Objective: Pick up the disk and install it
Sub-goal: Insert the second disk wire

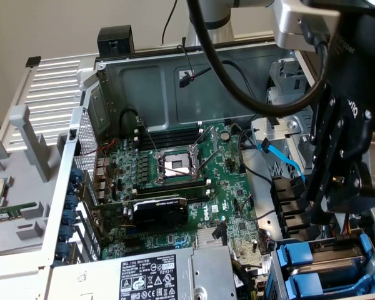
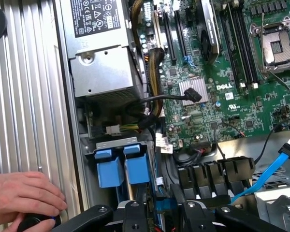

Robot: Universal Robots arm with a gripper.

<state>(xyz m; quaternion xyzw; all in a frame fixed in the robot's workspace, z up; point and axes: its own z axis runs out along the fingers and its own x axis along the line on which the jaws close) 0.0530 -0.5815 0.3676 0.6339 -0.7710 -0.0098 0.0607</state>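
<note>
While hovering over the open PC case, gripper (image 1: 337, 187) just above the drive bay, jaw state hard to tell, disk (image 2: 137, 169) in its blue carrier slotted in there, hand (image 2: 21, 198) resting beside the case.

Gripper (image 2: 160, 212) above blue disk (image 2: 137, 166); hand (image 2: 21, 195) on case edge

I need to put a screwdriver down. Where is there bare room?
Free: the ribbed side panel between the power supply and a person's hand. Crowded: motherboard, and around the drive carriers, where the tool hangs.
</note>
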